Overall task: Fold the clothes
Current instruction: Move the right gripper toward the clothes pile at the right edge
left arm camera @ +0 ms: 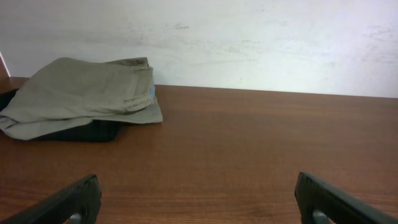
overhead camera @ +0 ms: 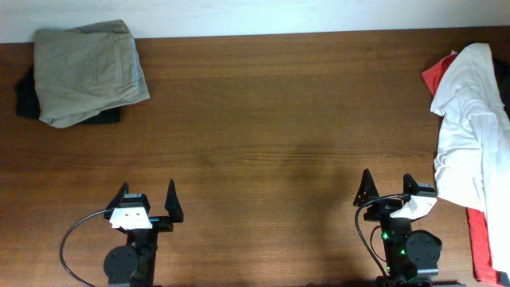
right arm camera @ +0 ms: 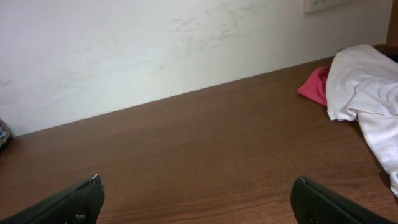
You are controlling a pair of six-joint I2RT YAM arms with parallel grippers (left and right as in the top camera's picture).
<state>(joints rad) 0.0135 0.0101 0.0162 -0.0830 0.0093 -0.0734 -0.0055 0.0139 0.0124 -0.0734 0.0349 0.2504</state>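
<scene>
Two claws point(overhead camera: 147, 191) point(overhead camera: 387, 182), one white T-shirt point(overhead camera: 470, 104), one khaki garment point(overhead camera: 88, 72), one red garment point(overhead camera: 431, 73), one black garment point(overhead camera: 26, 97)

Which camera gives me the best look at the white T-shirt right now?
Overhead: most of the white T-shirt shows, crumpled on a red garment. The right wrist view catches only part of it, cropped at the frame edge. The left wrist view misses it.

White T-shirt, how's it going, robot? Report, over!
Both open, empty: left end effector, right end effector. Crumpled white T-shirt at right edge of table, over red garment, untouched. Nothing in the way; khaki garment far left.
</scene>
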